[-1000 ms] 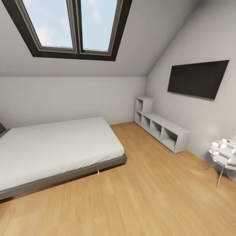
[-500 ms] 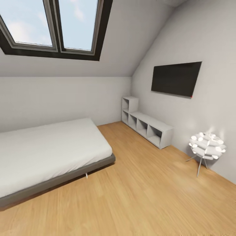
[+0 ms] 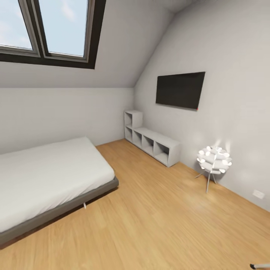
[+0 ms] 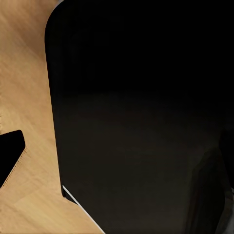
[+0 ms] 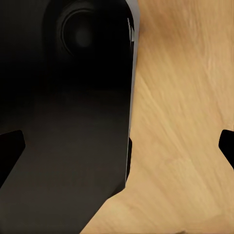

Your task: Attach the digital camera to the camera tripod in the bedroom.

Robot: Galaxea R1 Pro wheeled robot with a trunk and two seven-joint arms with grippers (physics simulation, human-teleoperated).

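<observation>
Looking down the right tool (image 5: 117, 146), you see its two dark fingertips (image 5: 10, 146) at opposite edges of the wrist view, spread wide, with nothing held between them. Beyond them are a large black body (image 5: 68, 97) and the wood floor (image 5: 180, 97). Of the left tool (image 4: 117, 158) just one dark fingertip (image 4: 9, 158) stands out against the floor; the other side merges into a broad black body (image 4: 146, 107), so you cannot tell how far that tool is open or whether it holds anything.

Your head camera faces into the bedroom (image 3: 67, 112), which has pale grey walls under a sloped ceiling and light plank flooring. Counted:
- one grey bed (image 3: 45, 176) at the left, on the floor
- one skylight (image 3: 48, 30) with two panes
- one black TV (image 3: 180, 90) on the right wall
- one white cube shelf (image 3: 152, 142) against that wall below the TV, with five openings: two stacked at the far end and three in a low row
- one lit white lamp (image 3: 213, 159) on thin legs, near the shelf's near end
- one wall outlet (image 3: 258, 194) low on the right wall

A thin pale rod with a dark tip (image 3: 258, 266) pokes in at the bottom right corner, low over the floor; too little of it shows to name it.
</observation>
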